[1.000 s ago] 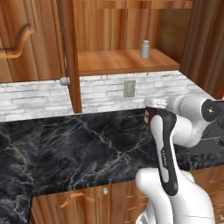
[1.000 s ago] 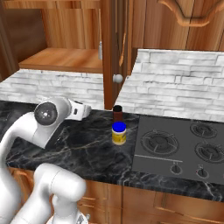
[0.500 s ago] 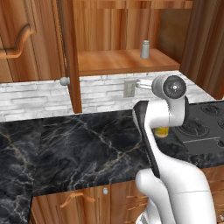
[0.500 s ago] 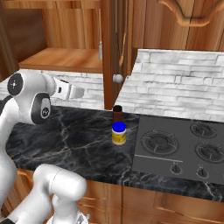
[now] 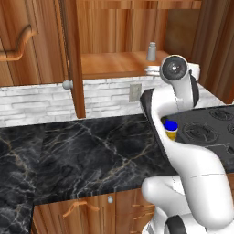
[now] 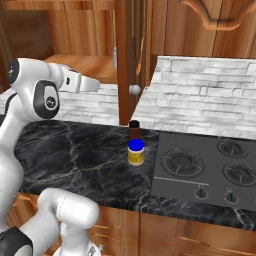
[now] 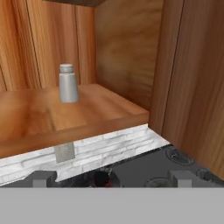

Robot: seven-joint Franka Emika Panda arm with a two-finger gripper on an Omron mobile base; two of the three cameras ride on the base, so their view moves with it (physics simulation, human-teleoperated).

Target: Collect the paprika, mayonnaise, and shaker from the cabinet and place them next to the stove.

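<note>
Cabinet [image 7: 127, 57] warm grained wood; shaker [image 7: 68, 83] matt grey; counter [image 5: 82, 155] glossy black marble.

The arm has risen from its low position over the counter [image 6: 75, 150]. One second ago the wrist sat low beside the paprika [image 6: 134, 129] and mayonnaise [image 6: 136, 152]; it now stands level with the cabinet [image 5: 114, 27] shelf, and both jars are uncovered in the right base view. The end effector [image 7: 109, 175] has swung up toward the shelf front and faces the shaker [image 7: 68, 83], apparently without contact. Its fingers remain spread wide, with nothing between them.
</note>
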